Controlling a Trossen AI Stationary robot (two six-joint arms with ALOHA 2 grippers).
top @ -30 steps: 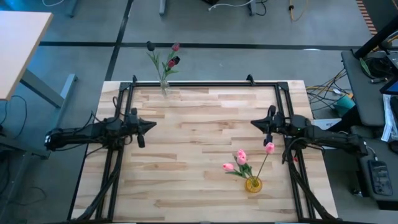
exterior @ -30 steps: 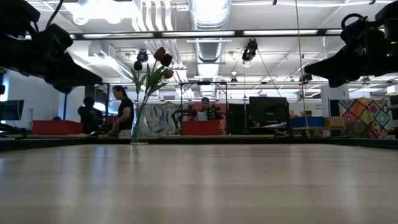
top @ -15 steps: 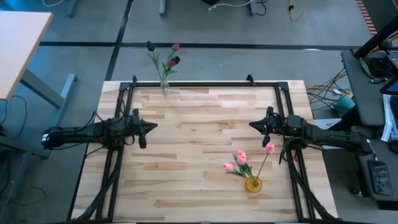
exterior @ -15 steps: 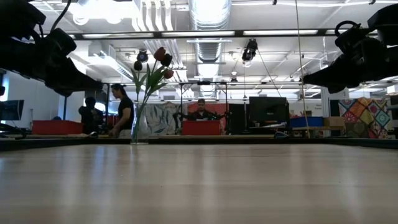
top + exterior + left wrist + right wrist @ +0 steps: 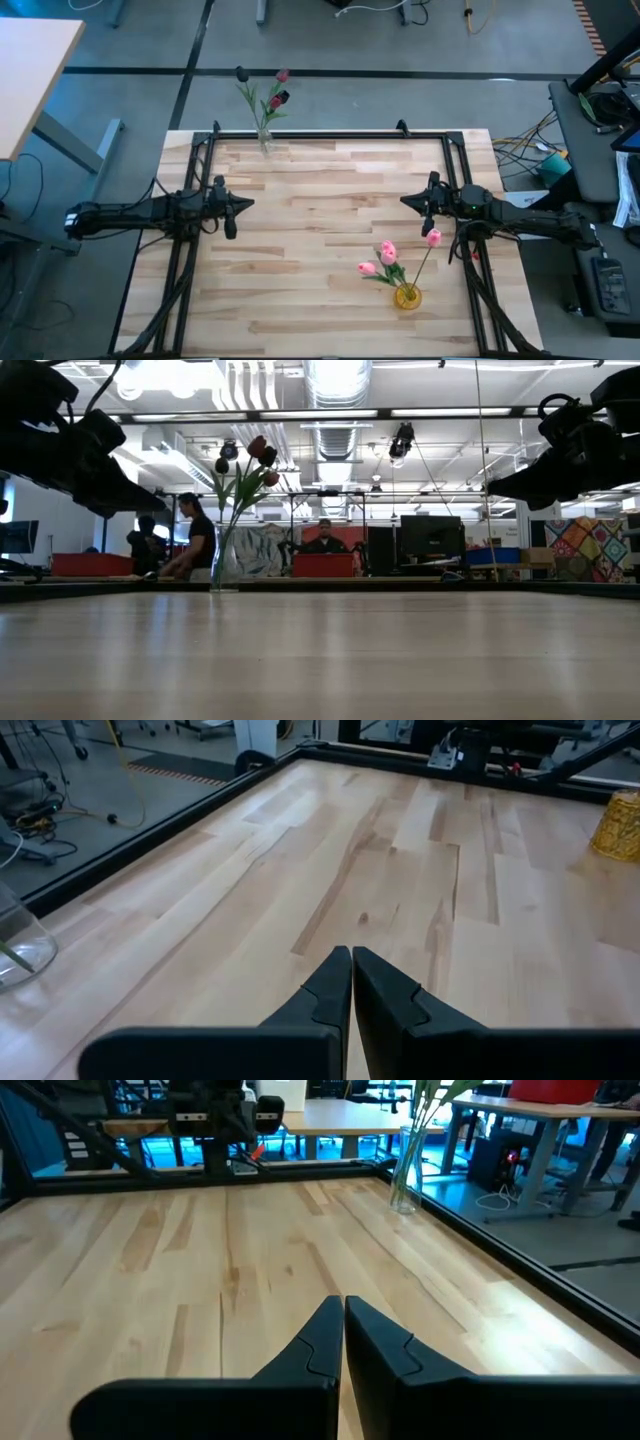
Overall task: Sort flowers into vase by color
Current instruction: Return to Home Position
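Your left gripper point(image 5: 350, 953) hung above the left side of the light wooden table point(image 5: 320, 200) and your right gripper point(image 5: 343, 1302) above the right side. Each had its fingers pressed together on nothing.

Every flower in view stood in a vase. The light pink tulips point(image 5: 388, 252) sat in the small yellow vase point(image 5: 407, 296) near the table's front right. The dark maroon tulips point(image 5: 258, 450) sat in the clear glass vase point(image 5: 224, 565) at the far edge, left of centre.

You should have judged these light and springy, with thin stems that bend and slip and soft heads that crush. The place to pinch would be mid-stem, below the leaves.

In the low view the dark stems rose close to upright, heads fanned apart. From above, the pink stems splayed from the vase mouth, one leaning toward your right gripper and the others toward the table's middle.
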